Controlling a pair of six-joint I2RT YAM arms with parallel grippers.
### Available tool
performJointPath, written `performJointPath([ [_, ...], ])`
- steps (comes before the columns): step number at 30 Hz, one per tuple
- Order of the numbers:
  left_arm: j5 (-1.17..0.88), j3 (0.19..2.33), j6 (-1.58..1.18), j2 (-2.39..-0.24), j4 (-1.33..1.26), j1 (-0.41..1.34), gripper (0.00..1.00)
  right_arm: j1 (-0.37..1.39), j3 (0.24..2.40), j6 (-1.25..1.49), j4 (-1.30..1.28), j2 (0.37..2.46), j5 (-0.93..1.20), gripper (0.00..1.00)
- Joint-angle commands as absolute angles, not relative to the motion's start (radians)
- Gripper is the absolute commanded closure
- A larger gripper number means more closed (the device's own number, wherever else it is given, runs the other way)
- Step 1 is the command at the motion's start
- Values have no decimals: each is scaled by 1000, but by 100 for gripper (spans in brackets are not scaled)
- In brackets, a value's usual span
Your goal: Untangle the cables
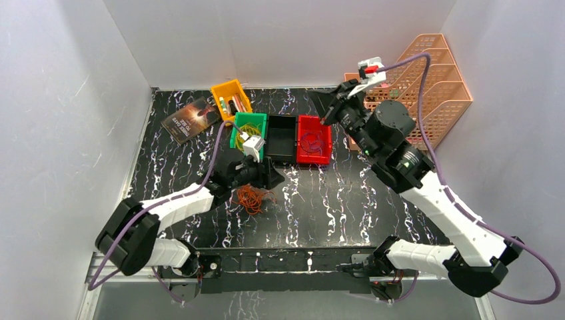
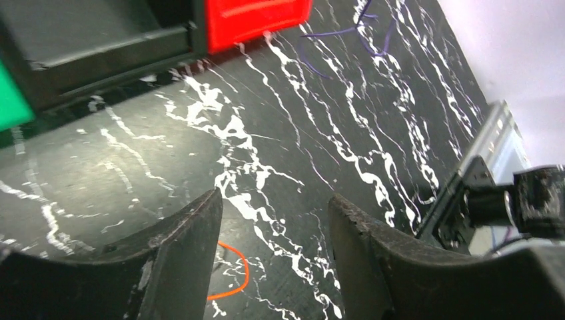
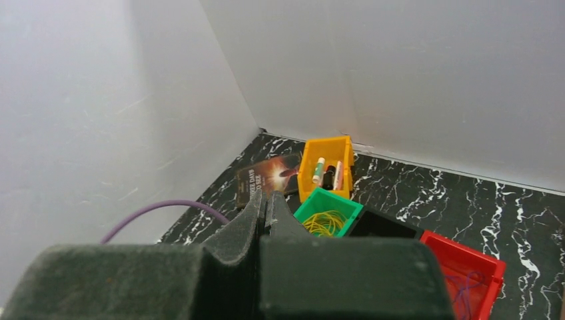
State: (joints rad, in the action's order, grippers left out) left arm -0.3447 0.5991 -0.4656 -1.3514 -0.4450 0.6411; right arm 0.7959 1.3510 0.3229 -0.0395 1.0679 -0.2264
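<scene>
A small tangle of thin orange cables lies on the black marble table, just on the near side of my left gripper. That gripper is low over the table and open, with nothing between its fingers. In the left wrist view one orange loop rests on the table beside the left finger. Yellow cables sit in the green bin. My right gripper hovers above the red bin, shut on a thin purple cable. Thin purple loops lie inside that red bin.
A black bin stands between the green and red ones. A yellow bin holding markers and a dark book are at the back left. A pink wire file rack fills the back right corner. White walls enclose the table.
</scene>
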Motion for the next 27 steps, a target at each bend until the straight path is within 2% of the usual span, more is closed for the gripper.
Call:
performJointPath([
  [1,-160,606,-433,-1254,-303,644,40,792,1455,245,2,1119,-264,100],
  [11,-105,625,-407,-1207,-223,644,36,741,1555,137,68,1216,-320,100],
  [27,-81,628,-405,-1202,-211,644,35,584,1643,176,88,1351,-182,100],
])
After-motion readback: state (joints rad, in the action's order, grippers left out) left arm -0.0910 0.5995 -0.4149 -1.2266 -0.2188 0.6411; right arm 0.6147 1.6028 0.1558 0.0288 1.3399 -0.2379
